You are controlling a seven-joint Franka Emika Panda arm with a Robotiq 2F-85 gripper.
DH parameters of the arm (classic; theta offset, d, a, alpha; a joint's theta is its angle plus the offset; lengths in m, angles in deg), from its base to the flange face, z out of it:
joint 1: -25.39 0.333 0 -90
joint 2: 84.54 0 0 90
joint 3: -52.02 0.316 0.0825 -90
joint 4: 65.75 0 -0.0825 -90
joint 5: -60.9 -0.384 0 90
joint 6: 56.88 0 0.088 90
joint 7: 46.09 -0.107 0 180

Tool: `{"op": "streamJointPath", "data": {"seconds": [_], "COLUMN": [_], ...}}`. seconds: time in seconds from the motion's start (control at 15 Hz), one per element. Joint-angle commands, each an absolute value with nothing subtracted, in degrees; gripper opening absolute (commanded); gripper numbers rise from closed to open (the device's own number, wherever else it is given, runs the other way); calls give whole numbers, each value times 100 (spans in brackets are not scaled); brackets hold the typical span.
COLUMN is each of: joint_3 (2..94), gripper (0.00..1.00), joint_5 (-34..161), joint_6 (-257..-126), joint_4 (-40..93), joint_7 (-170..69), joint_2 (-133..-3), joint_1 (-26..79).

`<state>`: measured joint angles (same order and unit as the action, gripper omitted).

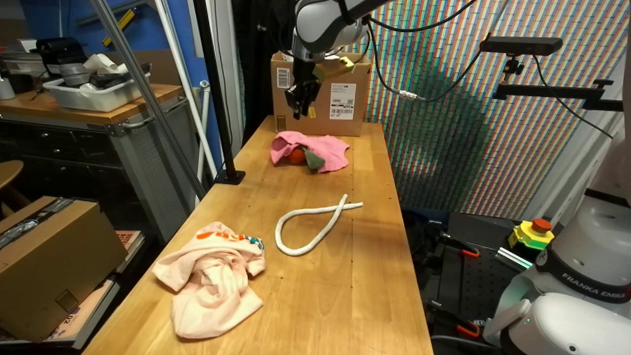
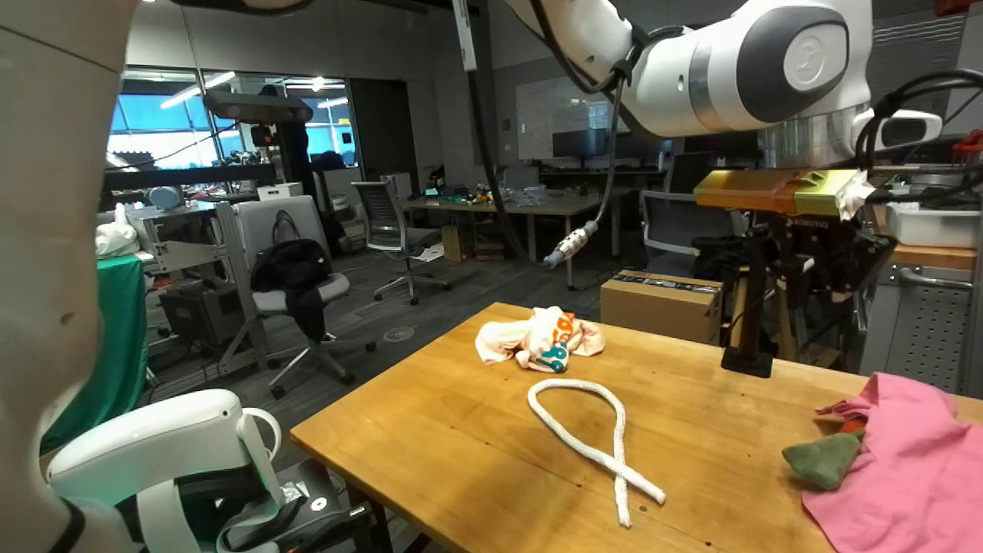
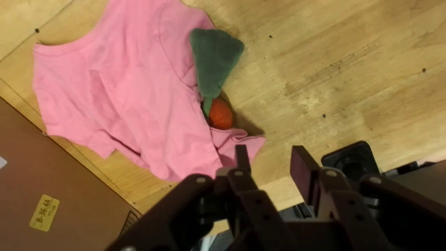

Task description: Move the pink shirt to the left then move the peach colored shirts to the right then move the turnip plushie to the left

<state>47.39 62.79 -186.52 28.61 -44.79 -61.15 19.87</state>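
Upper left in the wrist view, the pink shirt (image 3: pixel 139 94) touches the plushie (image 3: pixel 211 78); lower right, the gripper (image 3: pixel 270 155) (fingers (image 3: pixel 303 170) apart).

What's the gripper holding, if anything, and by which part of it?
Nothing is held: the gripper hangs open above the table, clear of the pink shirt lying there.

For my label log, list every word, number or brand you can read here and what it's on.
"FRANKA EMIKA": black band on the robot arm.
"ROBOTIQ": gripper.
"B-36.4A": yellow sticker on the cardboard box; lower line too blurred.
White labels, same box: too small.
Lettering on the peach shirt: broken by folds, unreadable.
Printed items by the taped box: too small or cut off.
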Motion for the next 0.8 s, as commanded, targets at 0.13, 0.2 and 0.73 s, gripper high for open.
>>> {"op": "streamJointPath", "data": {"seconds": [0.13,0.2,0.73], "joint_3": [4622,4620,4557], "gripper": [84,92,100], "joint_5": [6620,6636,6654], "joint_6": [-18459,-18456,-18294], "joint_4": [2690,2650,2034], "joint_7": [-4635,-4618,-4600], "joint_2": [-5558,-5437,-4605], "joint_1": [2041,2030,2001]}}
